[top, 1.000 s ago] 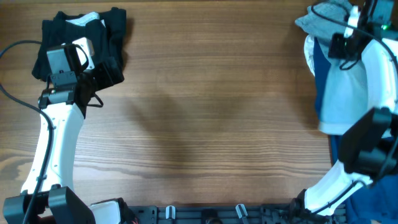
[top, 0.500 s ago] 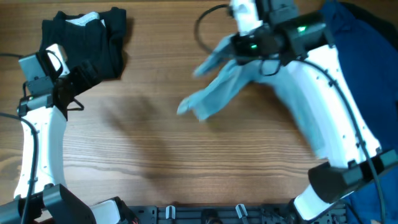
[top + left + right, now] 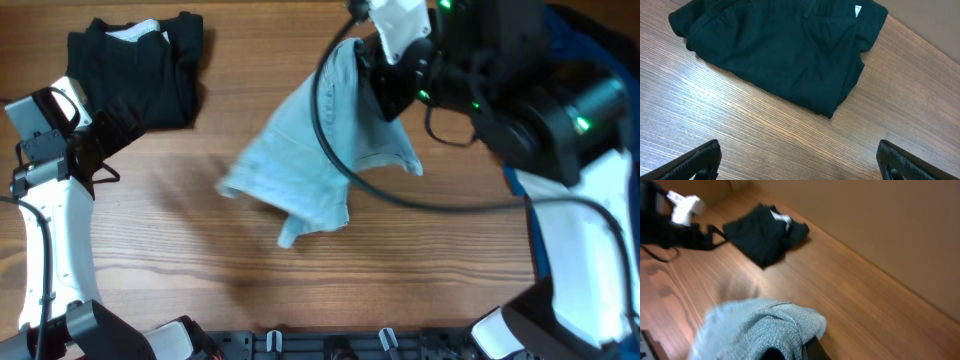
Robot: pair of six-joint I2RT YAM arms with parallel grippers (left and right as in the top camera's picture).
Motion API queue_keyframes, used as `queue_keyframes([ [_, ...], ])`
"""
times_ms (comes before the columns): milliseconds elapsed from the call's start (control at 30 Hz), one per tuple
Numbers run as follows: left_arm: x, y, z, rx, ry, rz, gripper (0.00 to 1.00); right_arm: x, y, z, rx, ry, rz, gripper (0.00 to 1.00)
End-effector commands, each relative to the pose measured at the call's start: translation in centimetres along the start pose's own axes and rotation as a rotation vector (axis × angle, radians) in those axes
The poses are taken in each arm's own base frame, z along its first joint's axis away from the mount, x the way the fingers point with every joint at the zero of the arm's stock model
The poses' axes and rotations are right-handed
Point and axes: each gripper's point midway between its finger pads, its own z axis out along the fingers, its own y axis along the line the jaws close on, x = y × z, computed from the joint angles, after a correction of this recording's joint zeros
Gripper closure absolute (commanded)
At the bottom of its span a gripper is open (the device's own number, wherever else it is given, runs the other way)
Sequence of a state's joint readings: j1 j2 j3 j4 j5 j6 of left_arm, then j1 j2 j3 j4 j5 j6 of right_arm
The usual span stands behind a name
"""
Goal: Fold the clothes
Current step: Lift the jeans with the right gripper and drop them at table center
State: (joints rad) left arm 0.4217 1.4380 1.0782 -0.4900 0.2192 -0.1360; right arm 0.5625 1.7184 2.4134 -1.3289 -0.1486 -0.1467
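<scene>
The pale light-blue denim shorts (image 3: 315, 160) hang bunched from my right gripper (image 3: 372, 62) above the middle of the table, their lower end trailing near the wood. In the right wrist view the cloth (image 3: 760, 330) wraps over my fingers and hides them; the gripper is shut on it. My left gripper (image 3: 95, 135) is open and empty at the far left, just in front of the black garment. Its two fingertips (image 3: 800, 162) show wide apart over bare wood.
A folded black garment (image 3: 140, 65) lies at the back left corner, also in the left wrist view (image 3: 775, 47) and the right wrist view (image 3: 765, 235). A large dark-blue garment (image 3: 595, 50) lies at the right edge behind my right arm.
My right arm has swung left from the dark-blue pile, carrying the shorts over the table's middle. My left gripper has drawn back left and down off the black garment.
</scene>
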Motion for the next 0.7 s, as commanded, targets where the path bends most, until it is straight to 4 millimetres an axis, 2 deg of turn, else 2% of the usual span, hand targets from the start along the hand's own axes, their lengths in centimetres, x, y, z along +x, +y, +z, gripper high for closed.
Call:
queue_keyframes([
  [0,-1.3,-0.8,-1.3,0.031,-0.039,0.009,0.01,1.2,-2.5,4.1,0.040,0.078,0.003,0.96],
  [100,-1.1,-1.7,-2.1,0.077,-0.039,0.033,0.06,1.8,-2.9,5.7,0.007,0.104,0.025,0.96],
  [167,-1.0,-3.9,-3.8,0.163,-0.050,0.086,0.09,1.6,-3.9,5.6,0.027,0.091,0.037,0.96],
  [267,-0.5,-7.1,-6.1,0.229,-0.078,0.190,0.08,1.7,-5.7,5.6,0.050,0.085,0.081,0.96],
  [333,-0.1,-9.1,-7.7,0.265,-0.102,0.240,0.06,2.3,-6.1,6.6,0.029,0.103,0.103,0.96],
  [433,0.6,-10.7,-8.4,0.300,-0.096,0.267,0.05,3.2,-6.8,8.6,0.029,0.141,0.140,0.96],
  [500,1.5,-11.4,-8.3,0.312,-0.066,0.282,0.05,4.0,-7.2,10.9,0.023,0.174,0.158,0.96],
  [667,2.6,-11.9,-8.0,0.319,-0.029,0.298,0.05,7.2,-9.0,20.8,0.009,0.238,0.252,0.96],
])
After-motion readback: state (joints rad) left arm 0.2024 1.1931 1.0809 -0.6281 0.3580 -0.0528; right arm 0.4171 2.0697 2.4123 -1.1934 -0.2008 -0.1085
